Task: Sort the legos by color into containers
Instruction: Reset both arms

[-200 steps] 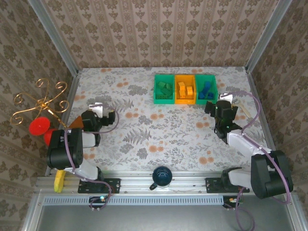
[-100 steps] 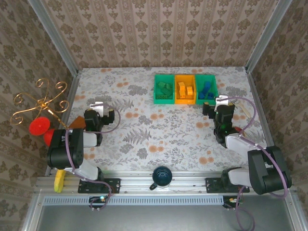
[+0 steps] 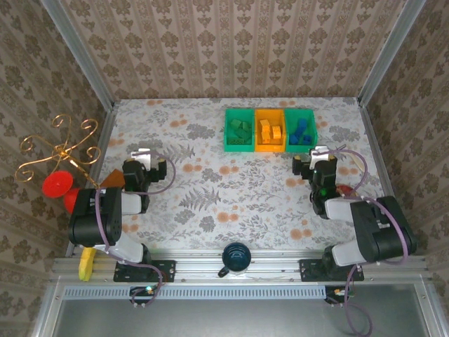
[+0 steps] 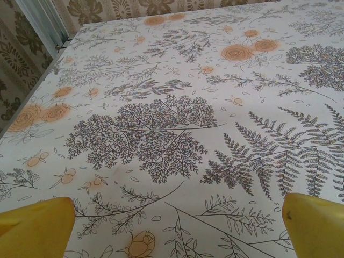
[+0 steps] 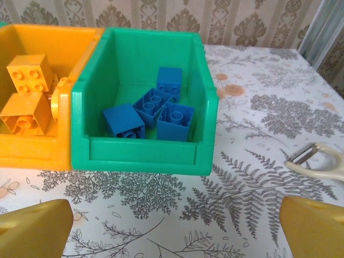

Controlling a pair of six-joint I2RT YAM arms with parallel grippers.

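The left claw (image 3: 144, 160) hangs released, its yellow fingers (image 4: 37, 226) spread wide above the floral-patterned table (image 4: 161, 80); the right claw (image 5: 172, 228) is likewise released and empty, facing the right green plastic bin (image 5: 145, 156), which holds the blue plastic bricks (image 5: 156, 113); touching that bin's side, the orange plastic bin (image 5: 32, 156) holds the orange bricks (image 5: 24, 94); the left green bin (image 3: 238, 147) holds the green bricks (image 3: 240, 128).

The left pincer (image 3: 142, 154) and the right pincer (image 3: 316, 156) both hang low, jaws spread wide, holding nothing.
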